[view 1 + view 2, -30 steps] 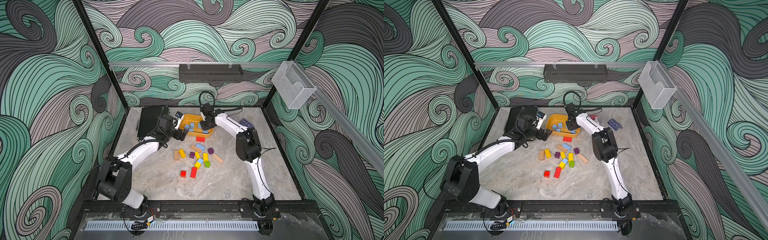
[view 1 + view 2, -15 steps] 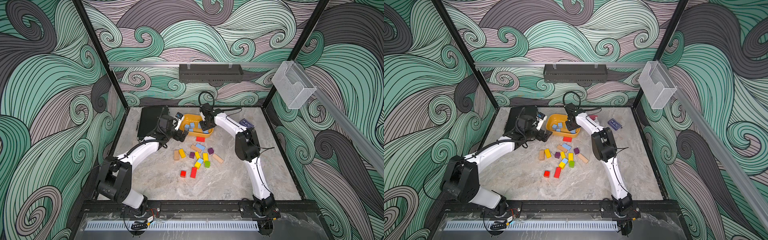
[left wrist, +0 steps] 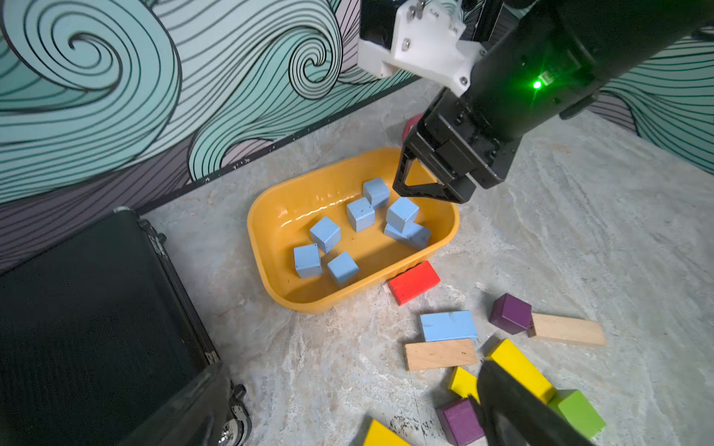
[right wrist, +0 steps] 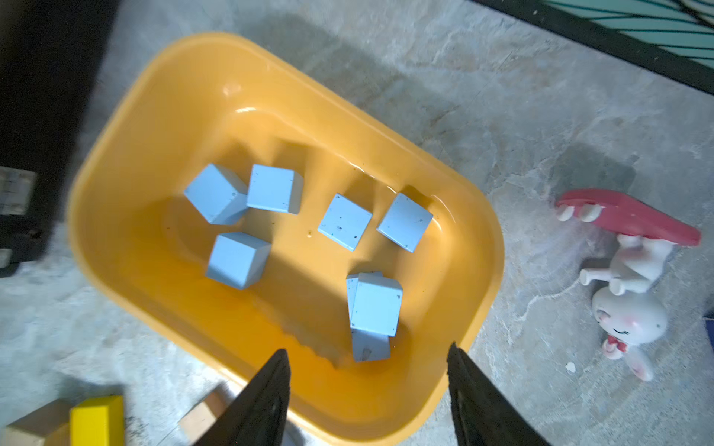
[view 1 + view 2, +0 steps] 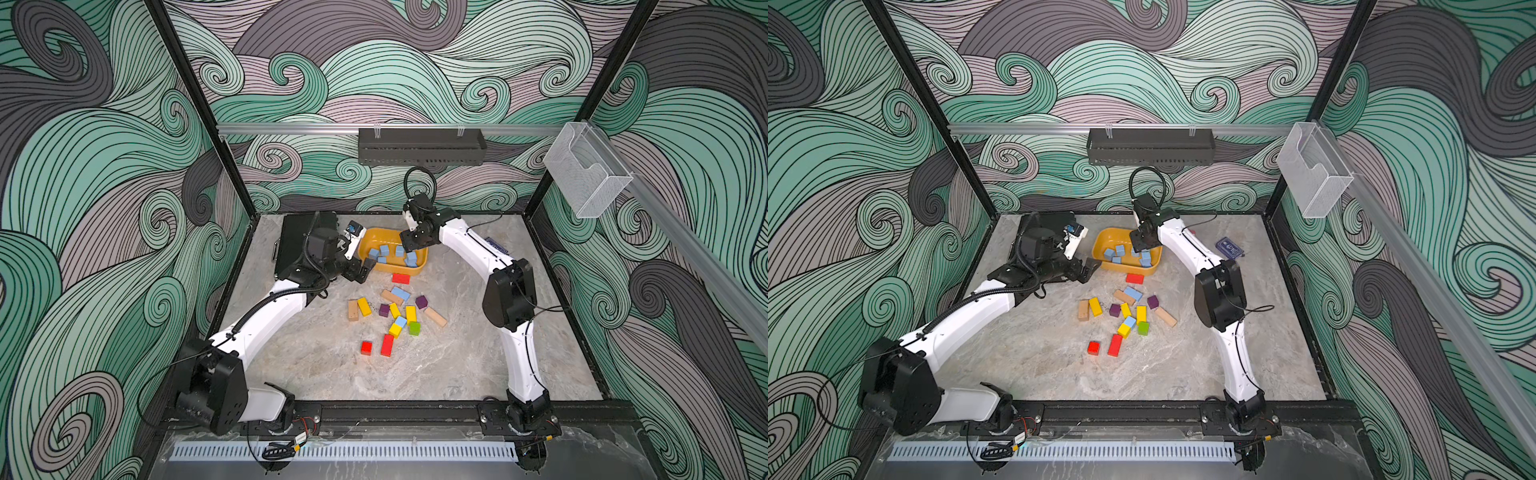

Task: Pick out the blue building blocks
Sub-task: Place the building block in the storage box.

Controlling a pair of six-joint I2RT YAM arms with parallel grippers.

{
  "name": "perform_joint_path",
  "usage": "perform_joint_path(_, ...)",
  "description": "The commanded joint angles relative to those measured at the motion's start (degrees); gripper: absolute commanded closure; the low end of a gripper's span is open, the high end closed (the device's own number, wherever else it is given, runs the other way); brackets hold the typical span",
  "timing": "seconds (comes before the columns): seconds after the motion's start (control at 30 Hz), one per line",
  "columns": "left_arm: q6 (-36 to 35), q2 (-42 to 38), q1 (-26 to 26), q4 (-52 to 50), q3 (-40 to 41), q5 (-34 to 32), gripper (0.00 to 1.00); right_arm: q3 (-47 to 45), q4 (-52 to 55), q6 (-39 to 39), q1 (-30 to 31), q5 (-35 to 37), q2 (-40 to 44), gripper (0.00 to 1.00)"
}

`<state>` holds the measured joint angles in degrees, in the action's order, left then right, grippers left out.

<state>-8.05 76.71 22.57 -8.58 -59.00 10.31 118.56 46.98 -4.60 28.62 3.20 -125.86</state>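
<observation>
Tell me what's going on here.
The robot is sorting blue building blocks into a yellow tub, and seven lie in it. The right gripper hangs over the tub, jaws apart and empty. The left gripper sits open beside the tub, holding nothing. Two blue ones are not yet picked: a long brick and a small cube, both among the mixed coloured blocks on the table.

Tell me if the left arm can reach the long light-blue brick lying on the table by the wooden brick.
Probably yes: the left gripper is open, empty and near the long light-blue brick, nothing standing between them. The plain wooden brick lies against one long side, which may crowd the grip.
</observation>
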Motion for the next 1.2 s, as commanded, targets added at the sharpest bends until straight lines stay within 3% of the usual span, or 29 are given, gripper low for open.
perform_joint_path(0.0,-1.31,-2.89,-0.34,-2.32,0.66,1.09,0.01,-1.69,0.79,-0.49,0.65,-1.32,2.6,0.32)
perform_joint_path(0.27,-1.41,-5.22,-0.35,-2.66,3.6,-0.12,0.01,-1.65,0.73,-2.67,0.65,-2.22,-0.11,0.27)
perform_joint_path(0.93,-0.21,-1.0,-0.35,-2.14,3.61,-2.87,0.01,4.85,2.15,-7.89,-0.15,-3.11,-11.54,0.19)
perform_joint_path(1.17,-0.34,-0.09,-0.41,-2.23,3.19,-3.24,0.01,7.5,2.19,-9.7,-0.41,-8.04,-14.3,0.18)
